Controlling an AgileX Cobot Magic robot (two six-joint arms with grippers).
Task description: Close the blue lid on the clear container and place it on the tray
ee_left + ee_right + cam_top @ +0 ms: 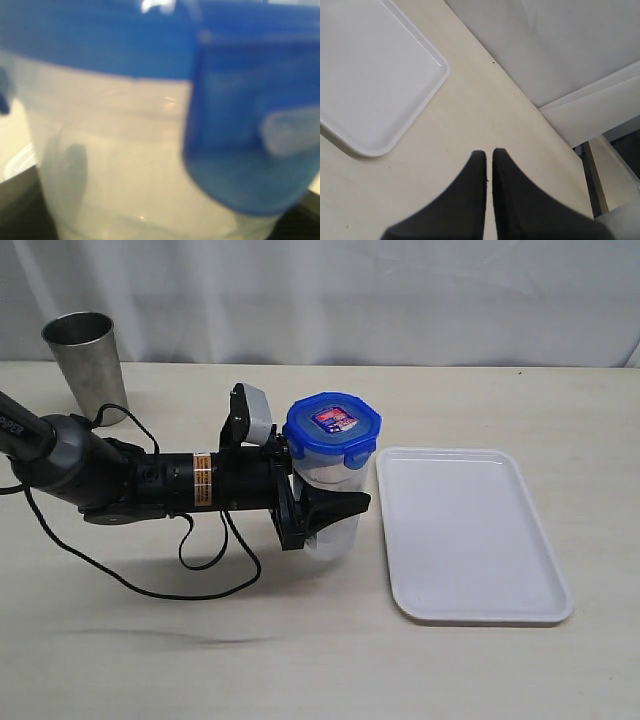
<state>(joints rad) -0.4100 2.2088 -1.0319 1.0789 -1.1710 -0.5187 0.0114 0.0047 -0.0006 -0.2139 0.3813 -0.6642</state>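
Observation:
The clear container (pixel 336 472) stands just left of the white tray (pixel 470 535), with the blue lid (pixel 333 427) sitting on its mouth. My left gripper (pixel 334 498) comes in level from the left and is shut on the container's middle; one black finger (pixel 340 505) crosses its front. Up close in the left wrist view, the container wall (pixel 125 165) and the lid (pixel 100 45) with a hanging flap (pixel 240 140) fill the picture. My right gripper (pixel 489 155) is out of the exterior view; it is shut on nothing above bare table beside the tray (pixel 365 75).
A steel cup (pixel 85 365) stands at the back left of the table. A black cable (pixel 200 560) loops on the table under the left arm. A white curtain hangs behind the table. The table's far edge (pixel 560 140) shows close to the right gripper.

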